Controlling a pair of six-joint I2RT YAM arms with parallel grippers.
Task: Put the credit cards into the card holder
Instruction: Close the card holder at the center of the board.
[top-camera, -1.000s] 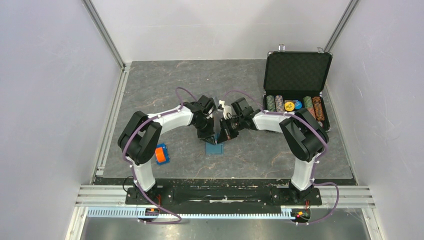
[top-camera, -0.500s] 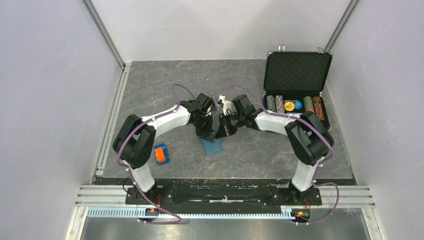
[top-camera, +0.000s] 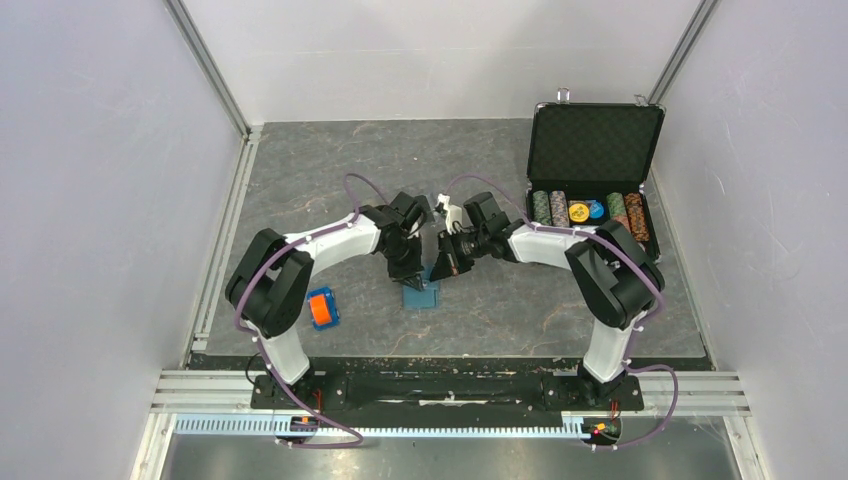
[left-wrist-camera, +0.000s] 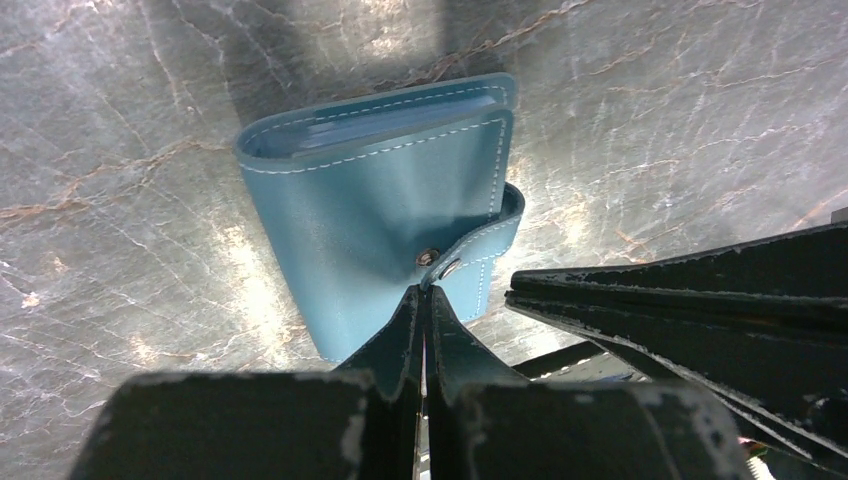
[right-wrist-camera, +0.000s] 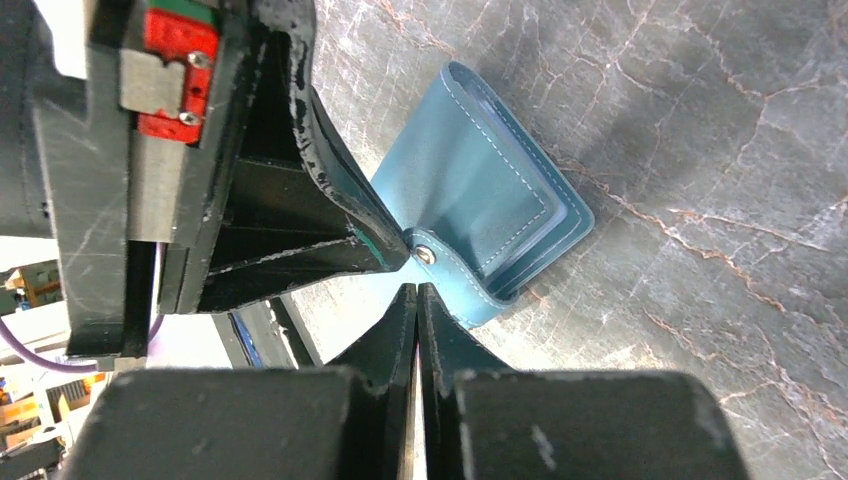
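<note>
The card holder (left-wrist-camera: 380, 200) lies folded on the grey table (top-camera: 330, 180) at the centre of the overhead view, its tab (left-wrist-camera: 492, 240) wrapped round the edge to the snap (left-wrist-camera: 428, 259). No loose credit cards show in any view, and whether any sit inside the fold cannot be told. The left gripper (left-wrist-camera: 424, 298) has its jaws pressed together with the tips right at the snap. Whether they pinch the tab's edge or only press on it is unclear. The right gripper (right-wrist-camera: 417, 292) is likewise closed on nothing, its tips just beside the tab at the lower middle of its own view. The likeliest trouble is the holder skating across the smooth table if either closed tip pushes sideways, since nothing pins it down. The tips could also slip off the small snap and leave the holder folded. The two grippers are almost touching, so a careless move risks a knock between them.
</note>
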